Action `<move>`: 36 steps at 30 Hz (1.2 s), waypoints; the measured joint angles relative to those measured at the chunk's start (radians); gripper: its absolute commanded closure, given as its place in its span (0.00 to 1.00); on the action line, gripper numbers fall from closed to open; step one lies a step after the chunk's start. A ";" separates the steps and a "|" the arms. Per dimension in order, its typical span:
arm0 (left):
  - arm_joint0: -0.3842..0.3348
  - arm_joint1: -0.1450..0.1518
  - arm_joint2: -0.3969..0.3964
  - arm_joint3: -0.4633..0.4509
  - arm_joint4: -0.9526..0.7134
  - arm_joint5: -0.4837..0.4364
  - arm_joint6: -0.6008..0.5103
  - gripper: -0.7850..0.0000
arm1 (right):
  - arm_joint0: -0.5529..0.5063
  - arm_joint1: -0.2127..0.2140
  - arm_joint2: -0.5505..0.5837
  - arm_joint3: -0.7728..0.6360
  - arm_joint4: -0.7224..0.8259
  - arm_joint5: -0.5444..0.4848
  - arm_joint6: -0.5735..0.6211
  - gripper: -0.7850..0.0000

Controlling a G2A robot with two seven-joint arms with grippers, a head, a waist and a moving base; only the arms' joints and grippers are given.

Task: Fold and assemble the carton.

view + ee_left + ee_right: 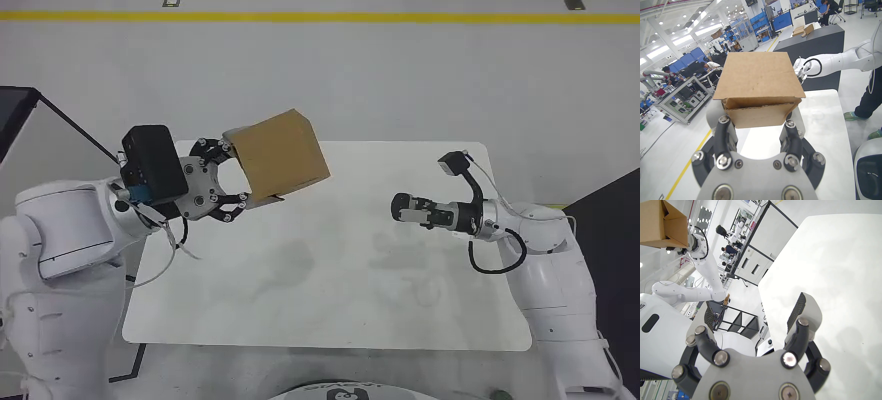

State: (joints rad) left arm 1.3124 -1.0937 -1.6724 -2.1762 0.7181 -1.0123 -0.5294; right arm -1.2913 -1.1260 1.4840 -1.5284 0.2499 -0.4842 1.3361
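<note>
Held aloft: a brown cardboard box (285,155) (757,75) (660,224), raised over the far left corner of the white table (400,300) (821,123) (829,256) and clear of its top. Clamped at one end by the left pincer (240,192) (758,121), gripped on opposite sides just beside a folded flap with a ragged, gaping seam. Poised well apart over the table's right half, the right pincer (405,208) (755,308), spread wide with nothing between. Likely light and hollow, judging by the thin corrugated walls; stiff along the creases yet easy to dent across a flat panel, and dry enough not to slip. Best taken near corners or folded edges, never mid-panel, with loose flaps pushed from the hinge line rather than the tip. Probably not yet closed at the gripped end, given the flap not lying flush. No label, tape or print to be made out on the faces on show. Signs and screens in the hall behind left unread.
</note>
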 measured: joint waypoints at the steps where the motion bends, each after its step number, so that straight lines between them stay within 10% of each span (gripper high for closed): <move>1: 0.000 0.000 0.000 -0.001 0.000 0.001 0.000 1.00 | 0.000 0.000 0.000 0.000 0.000 0.000 0.000 0.00; 19: -0.110 0.092 0.033 -0.075 -0.364 0.048 -0.328 1.00 | 0.000 0.000 0.000 0.000 0.000 0.000 0.000 0.00; 36: -0.133 0.095 0.078 -0.132 -0.302 0.038 -0.238 1.00 | 0.000 0.000 0.000 0.000 0.000 0.000 0.000 0.00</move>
State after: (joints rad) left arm 1.1796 -0.9989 -1.5942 -2.3083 0.4161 -0.9740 -0.7671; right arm -1.2913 -1.1260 1.4840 -1.5284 0.2499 -0.4842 1.3361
